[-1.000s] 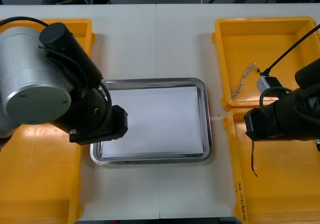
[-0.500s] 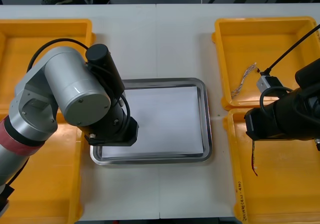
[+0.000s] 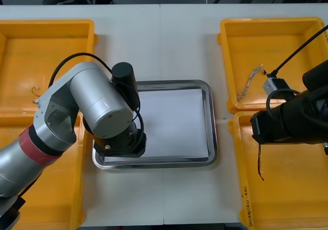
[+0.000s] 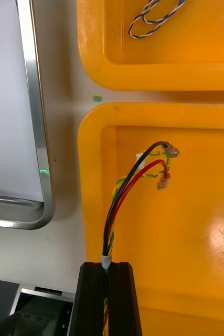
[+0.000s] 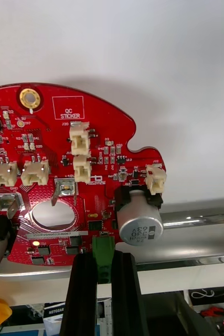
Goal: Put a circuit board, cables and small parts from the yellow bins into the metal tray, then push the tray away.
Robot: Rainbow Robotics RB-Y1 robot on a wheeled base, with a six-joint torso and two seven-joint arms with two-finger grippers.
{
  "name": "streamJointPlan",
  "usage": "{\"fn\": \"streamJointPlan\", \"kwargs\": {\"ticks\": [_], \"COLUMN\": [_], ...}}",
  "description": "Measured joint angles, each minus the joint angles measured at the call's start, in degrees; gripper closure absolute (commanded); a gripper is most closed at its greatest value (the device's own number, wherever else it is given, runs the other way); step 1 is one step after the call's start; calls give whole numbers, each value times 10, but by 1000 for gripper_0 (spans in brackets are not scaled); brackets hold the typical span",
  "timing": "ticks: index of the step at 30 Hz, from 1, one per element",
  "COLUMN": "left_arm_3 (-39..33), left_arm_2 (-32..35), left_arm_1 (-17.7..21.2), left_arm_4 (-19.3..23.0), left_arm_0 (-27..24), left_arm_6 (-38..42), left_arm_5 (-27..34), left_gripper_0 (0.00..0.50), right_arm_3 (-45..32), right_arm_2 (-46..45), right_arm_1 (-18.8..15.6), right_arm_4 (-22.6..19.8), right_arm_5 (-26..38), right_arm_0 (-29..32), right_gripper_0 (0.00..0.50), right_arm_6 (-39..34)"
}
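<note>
My left gripper is shut on the green connector at the edge of a round red circuit board. The board hangs just over the white inside of the metal tray, at its near left corner, above the shiny rim. In the front view the left arm covers that corner and hides the board. My right gripper is shut on a red and yellow cable with a black wire in it. That cable hangs over the near right yellow bin.
A twisted blue and white cable lies in the far right bin. Two more yellow bins stand on the left, far and near. The tray's rim runs close to the right bins.
The left arm has swung right and toward the near side, coming over the tray's near left corner. The right arm and its cable have not moved.
</note>
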Motion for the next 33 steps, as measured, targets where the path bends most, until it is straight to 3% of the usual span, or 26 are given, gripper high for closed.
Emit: {"fn": "streamJointPlan", "kwargs": {"ticks": [33], "left_arm_3": [30], "left_arm_2": [-2], "left_arm_1": [-46], "left_arm_4": [-73], "left_arm_0": [33], "left_arm_6": [-11], "left_arm_5": [-21], "left_gripper_0": [500], "right_arm_3": [0], "right_arm_2": [0], "right_arm_1": [1], "right_arm_4": [8], "right_arm_5": [0], "right_arm_0": [0], "right_gripper_0": [500], "right_arm_6": [0]}}
